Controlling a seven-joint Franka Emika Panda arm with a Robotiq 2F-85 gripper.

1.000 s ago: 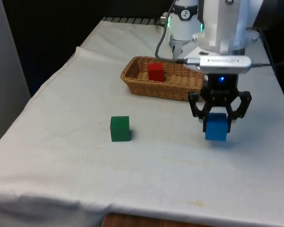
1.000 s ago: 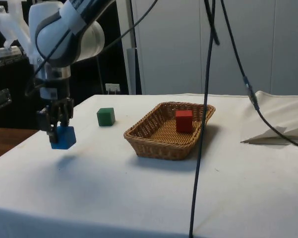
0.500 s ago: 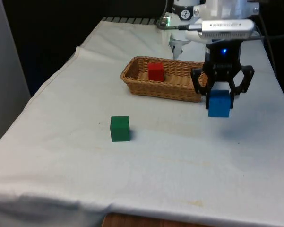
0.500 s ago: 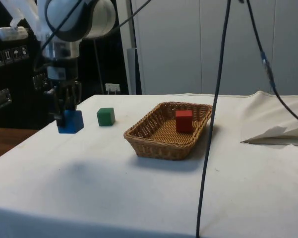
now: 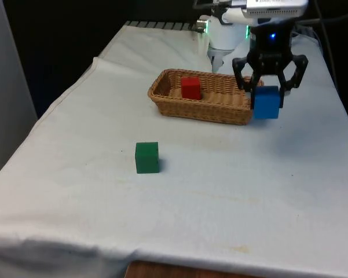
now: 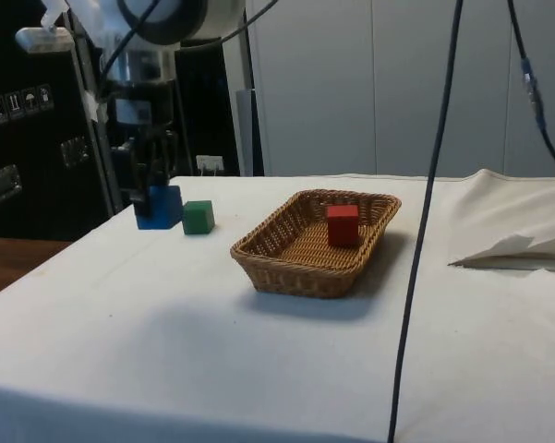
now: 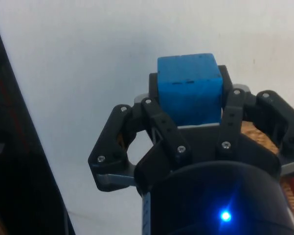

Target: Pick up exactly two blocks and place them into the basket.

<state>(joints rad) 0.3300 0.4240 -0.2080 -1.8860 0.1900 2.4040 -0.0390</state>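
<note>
While the gripper (image 5: pixel 270 92) clamps a blue block (image 5: pixel 266 102) by two opposite flat faces, the cube hangs clear of the cloth just beside the basket (image 5: pixel 179 108) at its end toward the front view's right. It looks like a light, rigid piece with smooth sides, best pinched squarely at mid-height so it cannot twist. Being a cube, it has no long axis; it hangs roughly level. A red block (image 5: pixel 190 88) already sits inside the basket, and a green block (image 5: pixel 146 157) stands apart toward the table's near edge.
</note>
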